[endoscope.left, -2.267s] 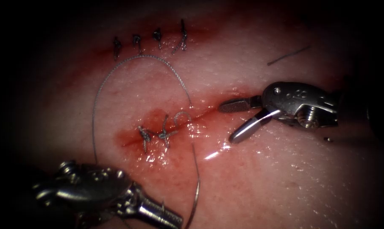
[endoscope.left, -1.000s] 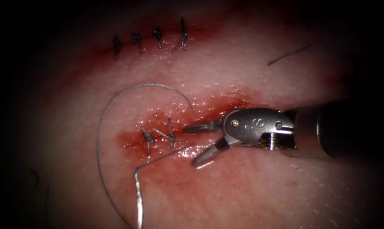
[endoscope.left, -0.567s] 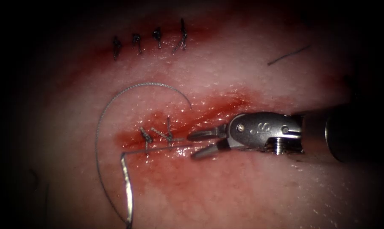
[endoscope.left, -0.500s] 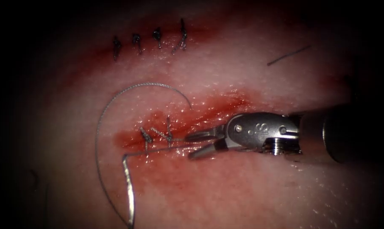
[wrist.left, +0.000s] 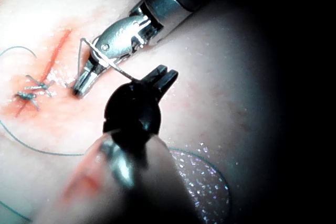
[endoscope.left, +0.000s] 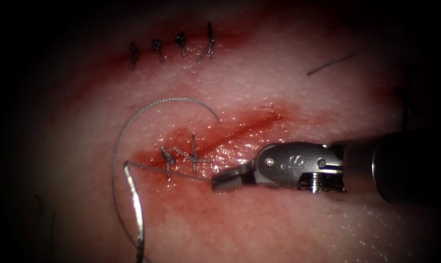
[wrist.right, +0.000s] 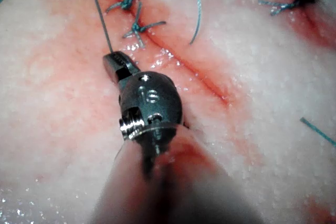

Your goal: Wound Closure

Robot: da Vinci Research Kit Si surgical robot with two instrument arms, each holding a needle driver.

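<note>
While the curved steel needle (endoscope.left: 135, 207) is held by the left arm's dark tool, the right arm's silver tool (endoscope.left: 229, 180) is pinching the thin grey thread (endoscope.left: 181, 174), jaws closed.

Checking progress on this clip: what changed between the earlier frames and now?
The right arm's silver needle driver came leftward along the red cut, and its open jaws shut on the thin grey thread. The curved steel needle, outside the pale tissue and held by the left arm's dark tool, shifted left. The two knotted stitches and upper stitch row stayed put.

Dim, dark-edged views; wet glare
</note>
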